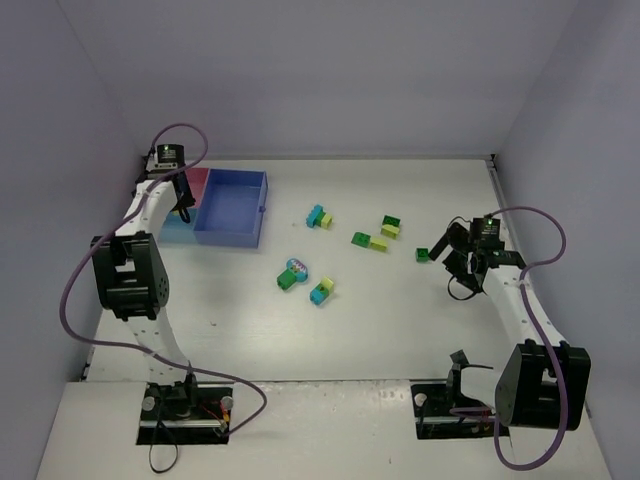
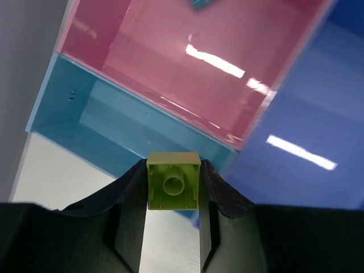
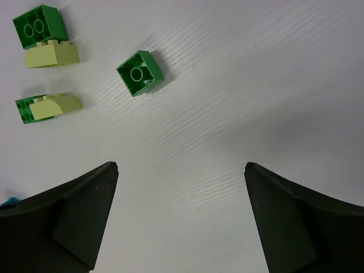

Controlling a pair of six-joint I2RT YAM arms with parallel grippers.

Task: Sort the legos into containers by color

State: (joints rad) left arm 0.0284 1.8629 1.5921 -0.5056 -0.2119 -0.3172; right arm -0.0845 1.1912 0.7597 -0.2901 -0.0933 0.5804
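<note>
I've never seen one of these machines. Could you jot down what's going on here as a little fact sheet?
Left fingers: shut on a yellow-green brick
Where it hangs: over the near edge of the light-blue tray
Neighbouring trays: pink tray, medium-blue tray
Right fingers: open, empty, above the table
Nearest to them: a lone dark green brick
Loose on the table: several bricks, some joined in pairs
</note>
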